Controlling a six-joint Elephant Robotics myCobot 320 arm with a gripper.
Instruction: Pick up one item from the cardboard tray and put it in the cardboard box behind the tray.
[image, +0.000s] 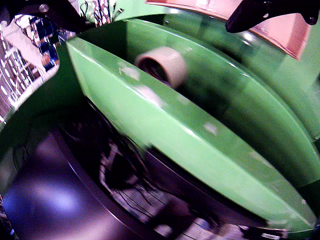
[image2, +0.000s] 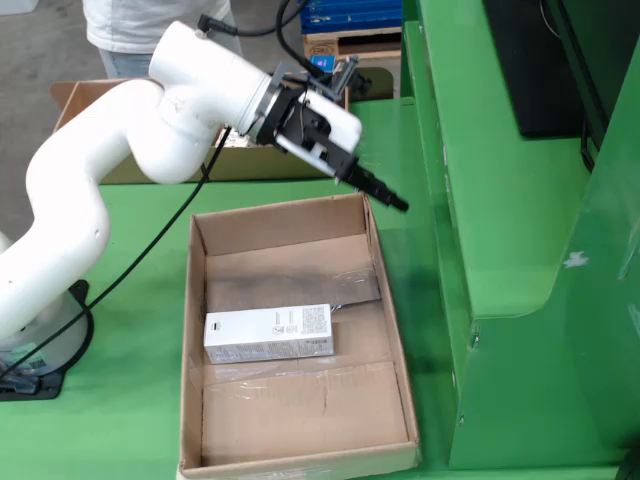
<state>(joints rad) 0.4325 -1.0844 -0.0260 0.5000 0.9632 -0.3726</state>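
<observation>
A white carton (image2: 268, 334) lies flat on the floor of the open cardboard tray (image2: 196, 300), left of its middle. Behind the tray, partly hidden by the white arm, stands a cardboard box (image2: 85, 97). My gripper (image2: 385, 193) hangs in the air over the tray's far right corner, its black fingers pointing right and down. In the wrist view the two dark fingers sit far apart at the top corners, so my gripper (image: 157, 22) is open with nothing between them. The wrist view shows part of the tray but not the carton.
A tall green machine frame (image2: 520, 300) rises close to the tray's right side. The wrist view looks along a green ledge (image: 165, 125) with a pale tape roll (image: 162, 65) behind it. The arm's base (image2: 40, 350) stands left of the tray.
</observation>
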